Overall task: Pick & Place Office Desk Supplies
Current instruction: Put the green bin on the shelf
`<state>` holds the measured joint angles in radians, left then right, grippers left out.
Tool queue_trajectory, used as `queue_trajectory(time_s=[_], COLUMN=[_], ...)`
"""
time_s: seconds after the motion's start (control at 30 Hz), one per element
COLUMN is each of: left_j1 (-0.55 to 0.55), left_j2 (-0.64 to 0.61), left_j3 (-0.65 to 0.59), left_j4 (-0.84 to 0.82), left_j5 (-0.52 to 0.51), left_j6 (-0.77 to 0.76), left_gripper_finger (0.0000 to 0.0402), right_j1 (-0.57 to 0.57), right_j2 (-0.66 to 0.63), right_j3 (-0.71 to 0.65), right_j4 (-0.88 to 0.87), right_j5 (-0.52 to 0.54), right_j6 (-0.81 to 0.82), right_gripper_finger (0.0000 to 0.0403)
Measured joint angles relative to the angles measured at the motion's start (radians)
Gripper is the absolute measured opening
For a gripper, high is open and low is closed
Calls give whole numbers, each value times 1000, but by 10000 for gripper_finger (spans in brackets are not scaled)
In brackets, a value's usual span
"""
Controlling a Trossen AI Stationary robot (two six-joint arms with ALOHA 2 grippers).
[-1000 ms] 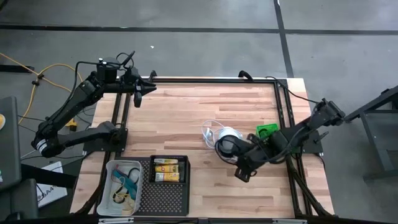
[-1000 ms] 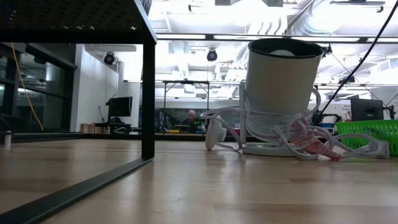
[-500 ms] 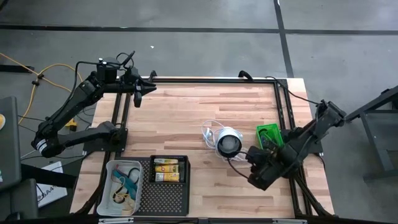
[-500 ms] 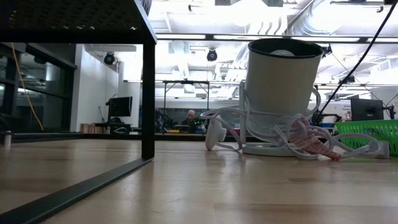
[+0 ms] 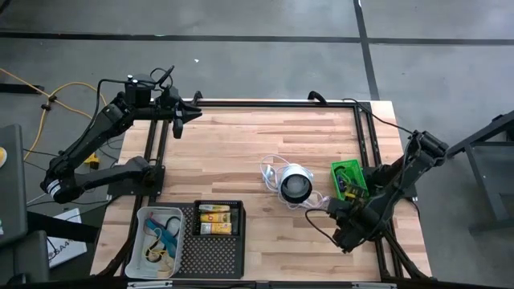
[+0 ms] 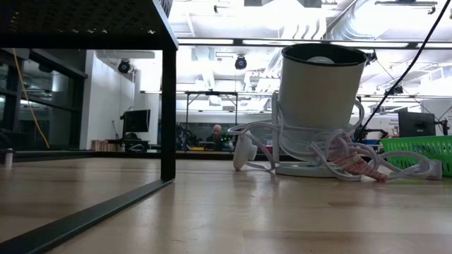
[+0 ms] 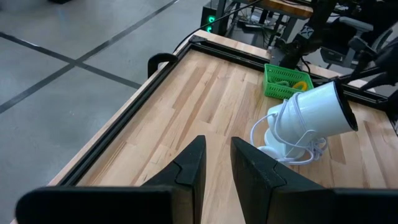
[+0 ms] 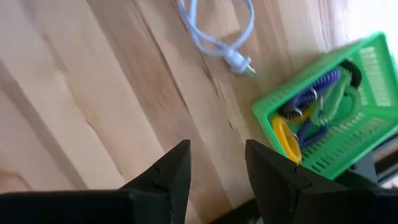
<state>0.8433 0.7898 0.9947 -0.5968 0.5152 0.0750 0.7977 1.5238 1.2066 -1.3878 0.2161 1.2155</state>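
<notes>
Coiled purple, green and yellow loops (image 8: 317,102) lie in a green tray (image 5: 348,178) near the table's right edge. Yellow-and-white packs (image 5: 218,218) sit in a black tray (image 5: 218,245) at the near edge. Teal and dark cords (image 5: 161,234) lie in a clear tray (image 5: 144,217) beside it. My right gripper (image 8: 216,165) is open and empty above bare wood, near-side of the green tray (image 8: 367,59). In the high view my right gripper (image 5: 344,231) hangs there. My left gripper (image 7: 216,163) waits at the far left corner, open by a narrow gap, its high-view place being (image 5: 181,114).
A round white-and-black object (image 5: 295,185) stands on its base mid-table, its white cord (image 5: 269,170) looped beside it, the plug (image 8: 241,63) on the wood. A black frame rail (image 5: 365,152) runs along the right edge. The low view shows the object (image 6: 321,106) and the green tray (image 6: 417,152).
My right gripper has drawn away from the round white-and-black object, moving toward the table's right edge and a little toward the near edge. The object and its cord have stayed where they were. The left arm has kept still.
</notes>
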Motion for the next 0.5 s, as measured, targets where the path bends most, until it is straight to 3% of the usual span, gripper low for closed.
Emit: queue_trajectory(time_s=[0.33,0.5], left_j1=[0,0], left_j2=[0,0], left_j3=[0,0], left_j4=[0,0], left_j5=[0,0], left_j6=[0,0], left_gripper_finger=[69,69], right_j1=[58,3], right_j2=[-91,-183], right_j3=[-189,-283], right_j4=[67,109], right_j5=[-10,-15], right_j6=[179,307], right_gripper_finger=[140,140])
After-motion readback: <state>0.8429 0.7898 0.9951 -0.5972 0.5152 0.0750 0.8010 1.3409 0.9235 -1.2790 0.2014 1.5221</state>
